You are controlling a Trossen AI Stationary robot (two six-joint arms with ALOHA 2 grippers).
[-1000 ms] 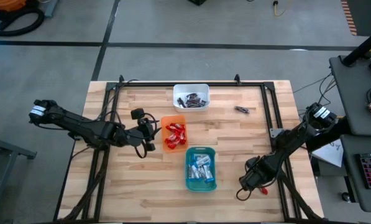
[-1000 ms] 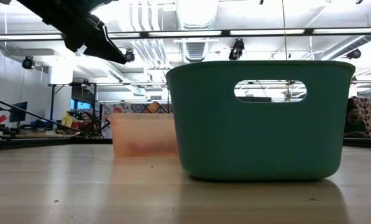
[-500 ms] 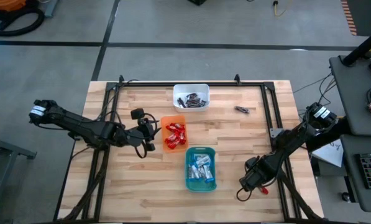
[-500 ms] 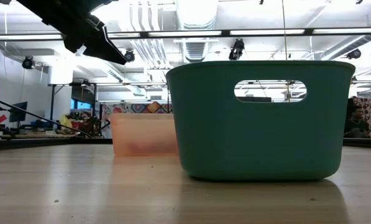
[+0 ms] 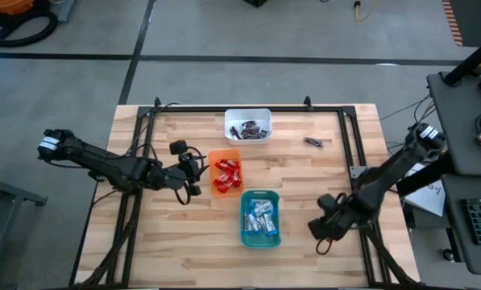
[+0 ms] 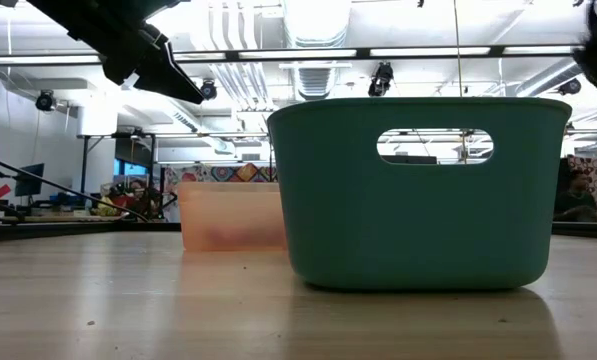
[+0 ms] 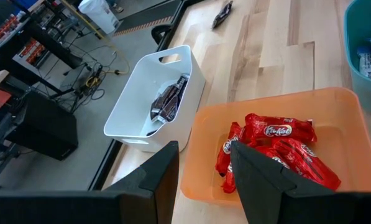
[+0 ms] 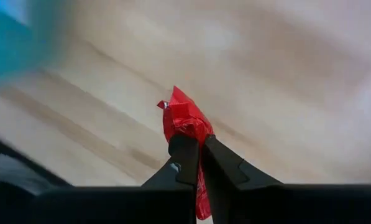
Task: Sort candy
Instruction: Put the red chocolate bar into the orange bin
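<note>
Near the desk's (image 5: 184, 242) front right corner, to the right of the teal tray (image 5: 260, 218), the right claw (image 8: 199, 152) is pressed together on a red candy (image 8: 184, 126), pinching it partway along so that one crinkled end juts out beyond the fingertips. That candy's long axis runs in line with the fingers, its free end pointing away from the wrist. It looks light and soft, with a thin glossy wrapper that would crumple and could slip, so a hold across the middle of the body seems safer than one on the loose wrapper end. The left claw (image 7: 202, 163), its fingers spread, hovers at the edge of the orange tray (image 5: 213, 157), which holds the other red candies (image 7: 272, 152) lying in a loose heap at mixed angles. The white tray (image 5: 247, 115) holds dark-wrapped candies (image 7: 168, 101), the teal one blue-and-white candies (image 5: 261, 217). One dark candy (image 5: 313, 142) lies alone on the desk, to the right of the white tray.
</note>
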